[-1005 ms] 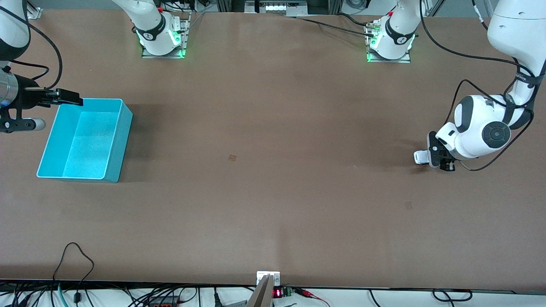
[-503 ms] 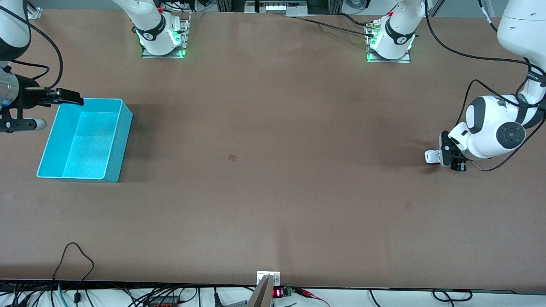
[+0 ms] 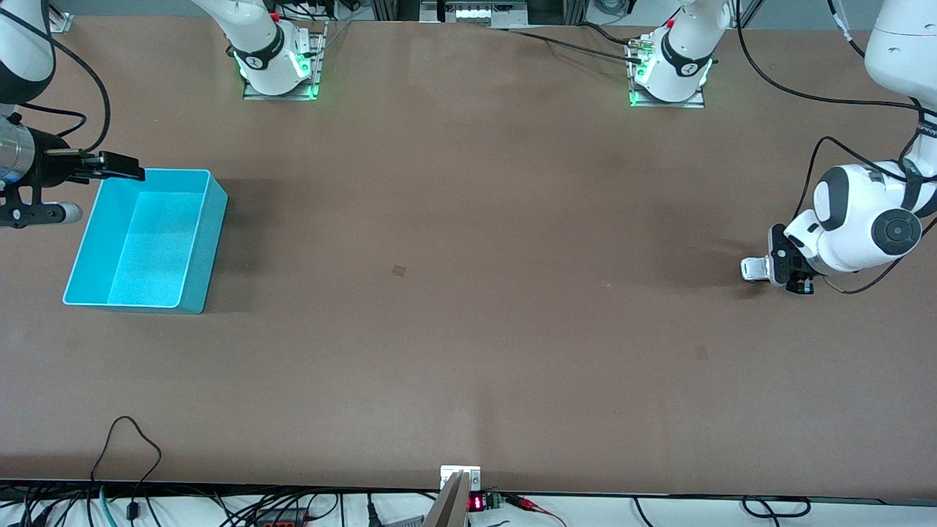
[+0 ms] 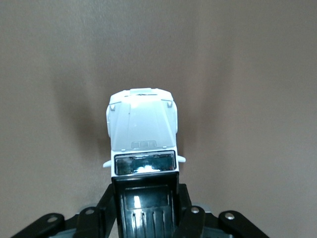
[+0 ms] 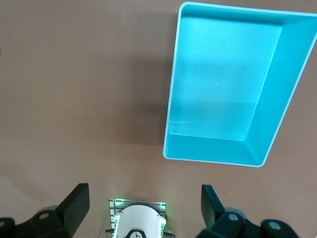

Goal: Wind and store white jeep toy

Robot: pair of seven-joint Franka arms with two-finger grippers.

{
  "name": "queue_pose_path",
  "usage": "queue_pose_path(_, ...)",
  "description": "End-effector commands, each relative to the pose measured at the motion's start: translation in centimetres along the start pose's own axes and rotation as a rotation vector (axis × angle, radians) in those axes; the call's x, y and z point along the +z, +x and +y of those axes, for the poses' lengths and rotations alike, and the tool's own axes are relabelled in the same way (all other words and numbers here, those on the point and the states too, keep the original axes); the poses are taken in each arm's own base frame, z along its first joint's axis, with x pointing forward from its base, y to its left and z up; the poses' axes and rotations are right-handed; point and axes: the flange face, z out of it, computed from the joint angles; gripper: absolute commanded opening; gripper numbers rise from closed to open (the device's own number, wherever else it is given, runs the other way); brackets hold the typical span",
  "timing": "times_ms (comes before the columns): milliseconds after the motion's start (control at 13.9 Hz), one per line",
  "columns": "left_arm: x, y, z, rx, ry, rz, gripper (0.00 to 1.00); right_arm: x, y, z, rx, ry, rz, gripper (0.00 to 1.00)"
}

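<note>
The white jeep toy [image 3: 752, 268] is at the left arm's end of the table, low at the table surface. My left gripper [image 3: 770, 269] is shut on it. In the left wrist view the jeep's white hood [image 4: 142, 126] sticks out ahead of my left gripper [image 4: 146, 210], whose black fingers clamp the sides of its black roof. My right gripper [image 3: 117, 167] hangs open and empty by the farther corner of the cyan bin [image 3: 208, 241], at the right arm's end. In the right wrist view my right gripper [image 5: 143, 206] is wide open, and the bin [image 5: 173, 94] is empty.
The arm bases [image 3: 278, 66] stand along the table's farther edge. Cables [image 3: 132, 439] and a small display lie along the nearer edge. A small dark mark [image 3: 398, 270] is on the table's middle.
My left gripper has slid the jeep along the table toward the left arm's end. The right arm has not moved.
</note>
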Motion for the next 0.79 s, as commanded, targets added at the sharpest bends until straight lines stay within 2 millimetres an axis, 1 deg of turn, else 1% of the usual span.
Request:
queue_pose_path(0, 4.3, -1.4, -0.4, 0.020, -0.041, 0.013, 0.19, -0.5, -0.1, -0.2, -0.018, 0.016, -0.004, 1.00)
queue_pose_path(215, 3.7, -1.6, -0.5, 0.019, -0.033, 0.008, 0.19, -0.4, 0.0, -0.4, -0.021, 0.015, -0.005, 1.00)
queue_pose_path(287, 3.6, -1.6, -0.5, 0.022, -0.033, 0.008, 0.20, -0.5, -0.1, -0.4, -0.021, 0.016, -0.004, 1.00)
queue_pose_path(359, 3.4, -1.8, -0.5, 0.021, -0.029, 0.007, 0.23, -0.5, -0.1, -0.4, -0.021, 0.015, -0.005, 1.00)
queue_pose_path(431, 3.3, -1.8, -0.5, 0.019, -0.029, 0.008, 0.38, -0.5, -0.1, -0.4, -0.021, 0.017, -0.005, 1.00)
queue_pose_path(503, 2.7, -2.0, -0.5, 0.008, -0.021, 0.008, 0.99, -0.5, -0.1, -0.4, -0.021, 0.017, -0.005, 1.00)
queue_pose_path(574, 1.9, -2.0, -0.6, 0.009, -0.009, 0.005, 1.00, -0.5, -0.1, -0.4, -0.021, 0.017, -0.005, 1.00)
queue_pose_path(646, 0.5, -2.2, -0.7, 0.009, 0.004, -0.004, 1.00, -0.4, -0.1, -0.4, -0.020, 0.017, -0.008, 1.00)
queue_pose_path(718, -0.6, -1.9, -0.8, 0.014, 0.012, -0.008, 1.00, -0.4, -0.1, -0.4, -0.021, 0.017, -0.008, 1.00)
